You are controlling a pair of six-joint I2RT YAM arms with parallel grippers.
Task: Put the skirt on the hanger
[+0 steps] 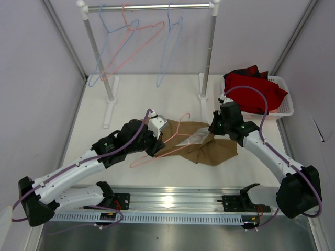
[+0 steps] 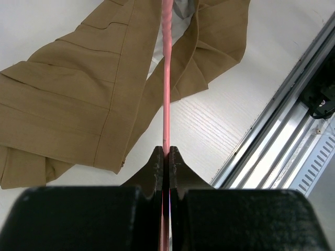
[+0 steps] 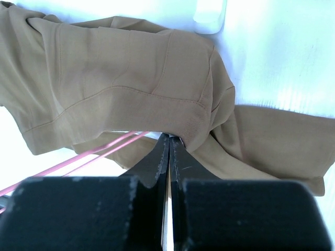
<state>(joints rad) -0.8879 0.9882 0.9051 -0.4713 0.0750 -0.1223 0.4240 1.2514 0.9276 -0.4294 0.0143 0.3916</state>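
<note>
White table (image 1: 131,102), pale walls (image 1: 31,78), left tool (image 2: 166,151) clamping hanger (image 2: 166,78), right tool (image 3: 170,138) pinching skirt (image 3: 131,78)

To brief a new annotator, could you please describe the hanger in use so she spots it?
On the white table lies a tan skirt. The pink wire hanger against it, in the left gripper, is the only one off the rack.

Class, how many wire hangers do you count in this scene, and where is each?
4. On the rail: left blue hanger, middle pink hanger, right blue hanger. Below, the salmon-pink hanger is partly tucked into the skirt. None seems hidden.
</note>
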